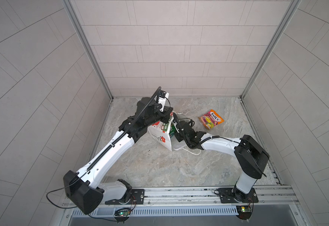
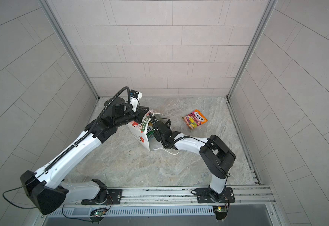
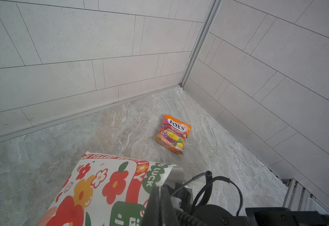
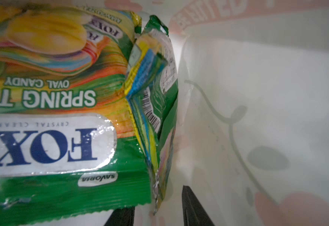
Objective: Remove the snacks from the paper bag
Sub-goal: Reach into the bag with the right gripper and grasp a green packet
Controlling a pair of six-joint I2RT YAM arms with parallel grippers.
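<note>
The paper bag lies tipped on its side at the centre of both top views, its mouth turned toward the right of the frame, where the right arm reaches in low over the tabletop with its forearm nearly level and its wrist inside the opening. The left arm stretches long from the lower left, bent down at the wrist. Its jaws are pressed together on the upper rim of the bag and hold the mouth up. One orange-purple pouch is already out, flat on the tabletop to the upper right of the bag and well apart from it. The other snacks in view are inside. In the right wrist view a green pouch fills the left of the frame, lying flat with its long axis running away from the jaws and its crimped end nearest them. A second green pouch stands on edge beside it, its end between the two fingers. The right jaws are spread on either side of that end and, as far as this close, blurred view shows, are not yet pinching it. The left arm is plainly the nearer one to the top cameras.
</note>
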